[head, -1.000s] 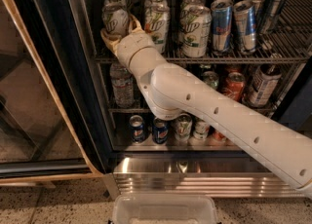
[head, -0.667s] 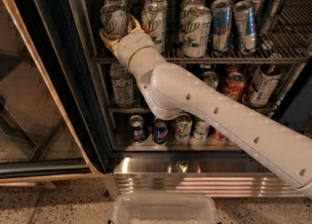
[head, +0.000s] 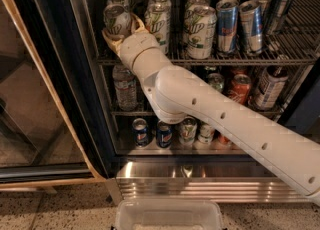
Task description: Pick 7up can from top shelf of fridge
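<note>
The fridge (head: pixel 200 184) stands open with its glass door (head: pixel 35 99) swung to the left. Several white-and-green 7up cans stand in rows on the left half of the top shelf (head: pixel 225 60). My gripper (head: pixel 122 31) is at the front left corner of that shelf. Its tan fingers (head: pixel 139 24) sit on either side of the front-left 7up can (head: pixel 117 18), which leans slightly. The white arm runs from the lower right up to the can and hides the can's lower half.
More 7up cans (head: pixel 159 21) (head: pixel 200 31) stand right beside the held one, with blue-and-silver Red Bull cans (head: pixel 227 24) further right. A water bottle (head: pixel 125 86) and assorted cans fill the lower racks. A white bin (head: pixel 167 216) sits on the floor in front.
The gripper and the front-left 7up can have shifted slightly left and up together. The rest of the arm has barely moved.
</note>
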`<control>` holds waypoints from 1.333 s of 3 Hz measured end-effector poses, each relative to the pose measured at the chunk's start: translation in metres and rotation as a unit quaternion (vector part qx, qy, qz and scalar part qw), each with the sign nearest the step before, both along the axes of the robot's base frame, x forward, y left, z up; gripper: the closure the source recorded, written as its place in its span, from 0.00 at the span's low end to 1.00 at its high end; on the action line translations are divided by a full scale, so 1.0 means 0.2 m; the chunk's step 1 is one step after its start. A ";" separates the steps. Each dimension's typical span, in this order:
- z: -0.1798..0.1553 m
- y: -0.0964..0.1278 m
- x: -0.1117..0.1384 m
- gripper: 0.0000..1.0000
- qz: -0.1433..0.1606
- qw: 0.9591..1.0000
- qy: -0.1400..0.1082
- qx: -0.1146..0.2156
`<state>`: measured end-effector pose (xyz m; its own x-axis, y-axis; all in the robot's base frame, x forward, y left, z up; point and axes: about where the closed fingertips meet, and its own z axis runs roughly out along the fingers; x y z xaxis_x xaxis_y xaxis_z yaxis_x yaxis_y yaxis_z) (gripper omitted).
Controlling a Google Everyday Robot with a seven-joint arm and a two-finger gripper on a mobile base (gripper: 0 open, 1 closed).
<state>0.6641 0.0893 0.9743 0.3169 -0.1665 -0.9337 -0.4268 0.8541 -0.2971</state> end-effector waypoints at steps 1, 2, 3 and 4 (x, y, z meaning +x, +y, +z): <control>0.07 -0.01 -0.07 1.00 0.012 1.000 -0.018 0.000; 0.15 0.04 -0.16 1.00 0.043 0.998 -0.033 0.010; 0.18 0.09 -0.24 1.00 0.066 0.997 -0.028 0.036; 0.20 0.14 -0.33 1.00 0.083 0.995 -0.018 0.058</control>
<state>0.5983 0.1166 1.0137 0.3654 -0.0011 -0.9309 -0.5556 0.8021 -0.2190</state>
